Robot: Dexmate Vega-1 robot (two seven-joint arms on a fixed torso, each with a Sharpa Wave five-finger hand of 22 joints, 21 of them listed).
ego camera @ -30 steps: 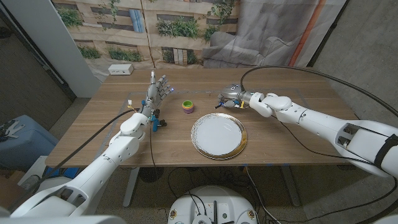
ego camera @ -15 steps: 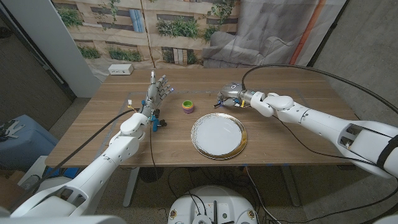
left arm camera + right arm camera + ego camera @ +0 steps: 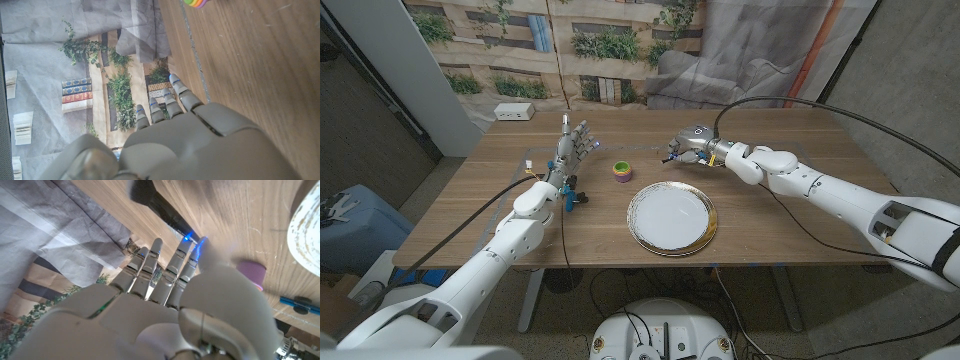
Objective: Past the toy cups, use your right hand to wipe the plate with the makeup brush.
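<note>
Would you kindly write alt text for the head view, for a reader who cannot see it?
The robot's right hand hovers beyond a gold-rimmed white plate on a wooden table, apparently gripping a dark makeup brush. Stacked toy cups sit left of it; the left hand stands open.

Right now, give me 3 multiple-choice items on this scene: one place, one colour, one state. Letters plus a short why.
1. Where do the toy cups stand?
A. on the plate
B. on the table, between the left hand and the plate
C. in the right hand

2. What colour is the plate's rim?
A. gold
B. blue
C. black

3. How is the left hand?
A. gripping the cups
B. pressing on the plate
C. holding nothing, fingers pointing forward

Answers: 1 B, the cups sit on bare wood beside the plate's far left edge. 2 A, a gold band rings the white plate. 3 C, the fingers stand apart, nothing between them.
</note>
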